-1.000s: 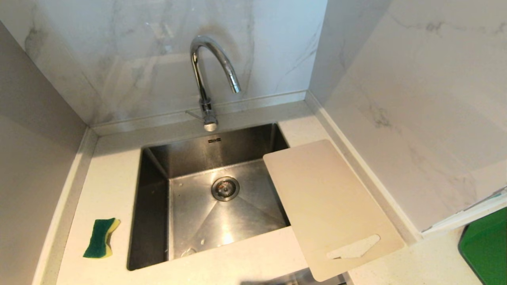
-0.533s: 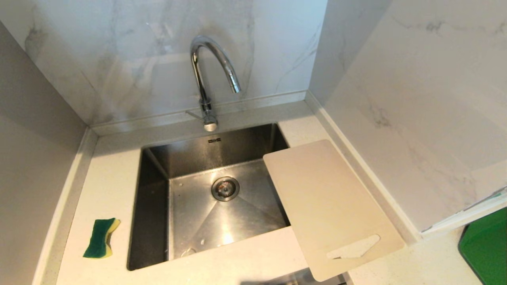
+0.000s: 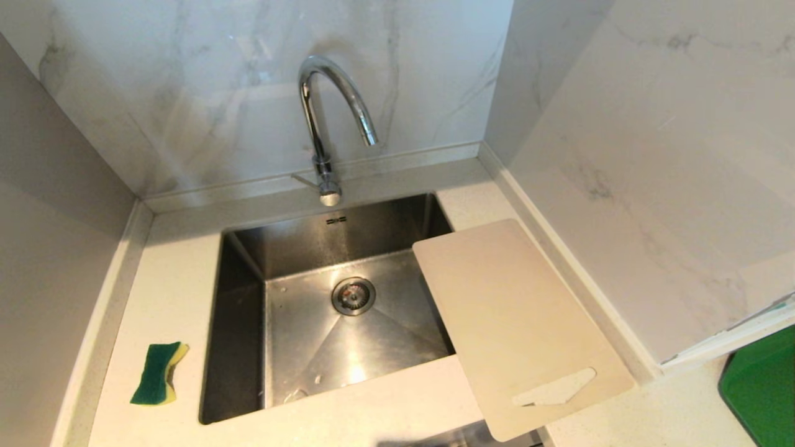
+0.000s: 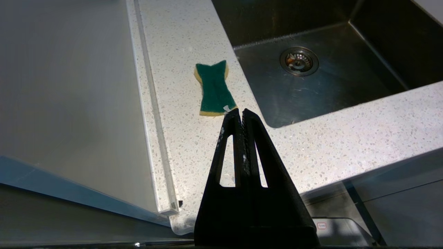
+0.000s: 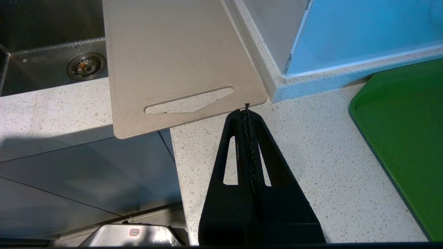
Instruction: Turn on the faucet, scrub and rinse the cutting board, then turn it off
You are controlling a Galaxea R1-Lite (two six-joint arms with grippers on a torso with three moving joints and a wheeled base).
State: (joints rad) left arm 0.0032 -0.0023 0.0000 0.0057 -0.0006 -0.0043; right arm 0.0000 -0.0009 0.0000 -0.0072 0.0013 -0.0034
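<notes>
Pale speckled countertop [image 3: 168,292] set into a corner of marble-look walls [image 3: 217,93]. Nearest, below the counter edge and outside the head view: left gripper [image 4: 241,112], fingers pressed together and holding nothing, hanging over the front of the counter just before the sponge [image 4: 214,88]; right gripper [image 5: 246,112], also closed and empty, near the handle end of the cutting board [image 3: 518,326]. Board lying flat on the right, handle cutout [image 3: 554,388] at the near end, near corner jutting past the counter front, far left part overhanging the steel sink [image 3: 242,323]. Green tray [image 3: 761,388] further right. Green-and-yellow sponge on the counter left of the sink. Drain [image 3: 353,295] in the basin floor. Farthest, the faucet [image 3: 323,124] behind the sink, spout arching over the basin, thin lever pointing left, no water seen running.
</notes>
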